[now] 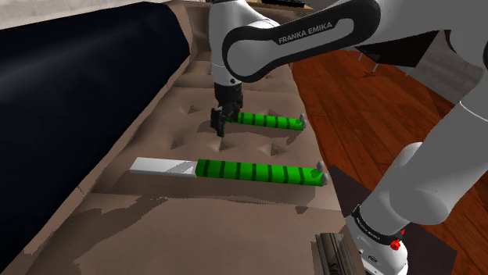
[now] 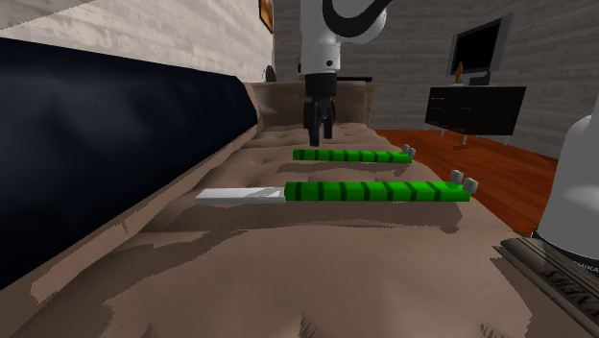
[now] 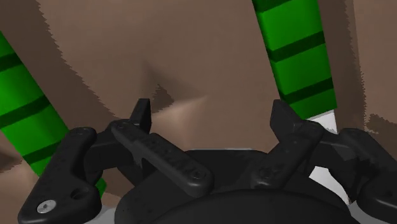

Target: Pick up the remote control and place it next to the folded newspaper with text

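Scene: brown tufted sofa seat [image 1: 156, 211] with two green striped bars lying on it, well apart and roughly parallel.

- Remote [image 1: 270, 120]: judged to be the pale piece at the near bar's left end. It lies flat and the claw is not touching it.
- Near bar [image 1: 258, 172]: striped green, with the remote at its left end.
- Claw [image 1: 220, 123]: hangs fingers down just beside the far bar's left end. In the wrist view the claw [image 3: 210, 108] stands wide, with only bare cushion between the fingers and a green bar outside each one. It holds nothing.

Handling, judged: the remote looks long, slim, stiff and probably light, with smooth and possibly slippery sides. Best hold is across the narrow width near mid-length. An end grip would let it swing. The soft cushion will give under a downward press.
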